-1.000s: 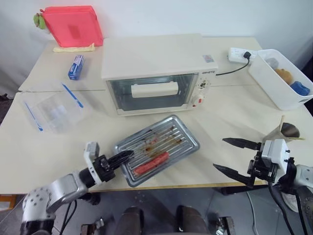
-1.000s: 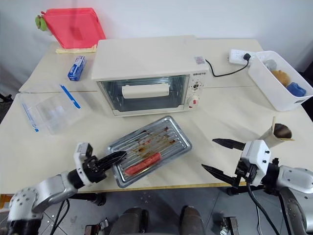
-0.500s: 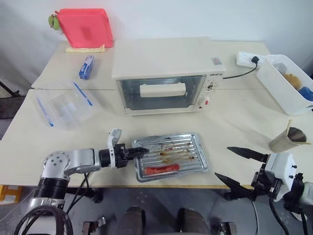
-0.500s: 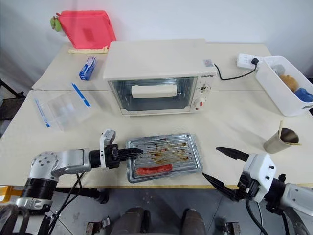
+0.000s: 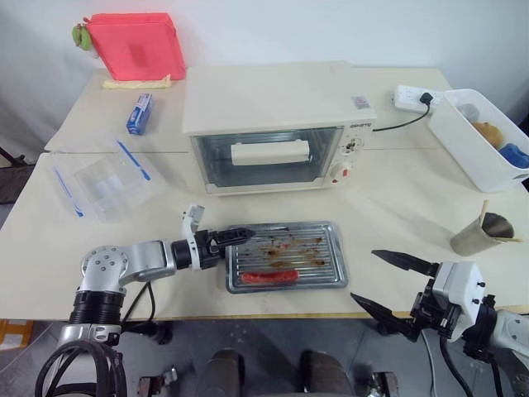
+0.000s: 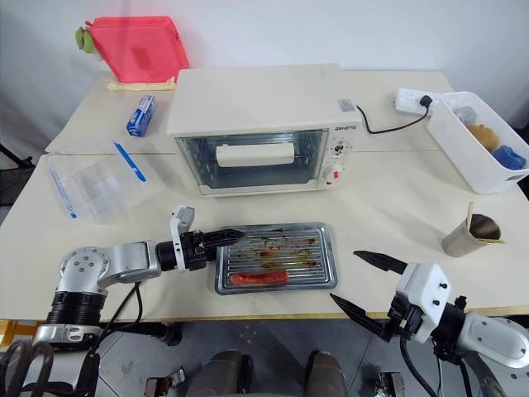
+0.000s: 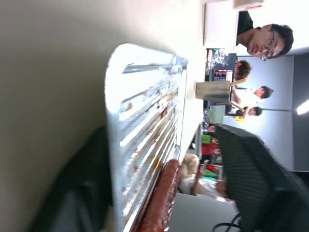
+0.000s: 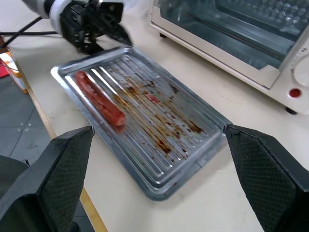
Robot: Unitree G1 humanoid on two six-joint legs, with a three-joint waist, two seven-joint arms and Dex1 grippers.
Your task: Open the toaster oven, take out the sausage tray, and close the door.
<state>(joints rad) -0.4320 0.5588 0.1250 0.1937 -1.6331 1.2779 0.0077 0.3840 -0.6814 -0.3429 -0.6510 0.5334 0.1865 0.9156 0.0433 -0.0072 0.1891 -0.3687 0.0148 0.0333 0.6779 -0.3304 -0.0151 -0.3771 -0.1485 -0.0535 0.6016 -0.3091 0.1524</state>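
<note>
— On the table (image 5: 397,207), right in front of the oven (image 5: 273,99), I've got the tray (image 5: 314,248) lying flat near the front edge. It is outside the oven and well clear of it.

— And the sausage?

— One sausage (image 5: 269,275) lies along the tray's near side, lengthwise. The ridges beside it are smeared brown.

— What's your left gripper doing?

— My left gripper (image 5: 248,236) is at the tray's left end, pointing along it. From the wrist camera I see its fingers (image 7: 251,164) standing apart with the tray's rim between them, one on each side. I can't tell whether either finger touches the metal, and nothing is clamped.

— Right side?

— My right gripper (image 5: 364,275) hangs off the table's front edge, to the right of the tray and apart from it. Its jaws are spread wide and empty. Its wrist camera looks across the tray toward the oven front.

— Door?

— The door (image 5: 269,169) is closed, and I see its handle (image 5: 269,152) across the glass. The knobs and the red button are on the panel to its right.

— Anything close by?

— A cup (image 5: 478,236) stands to the right, away from the tray, and a clear box (image 5: 103,178) sits off to the left.
</note>
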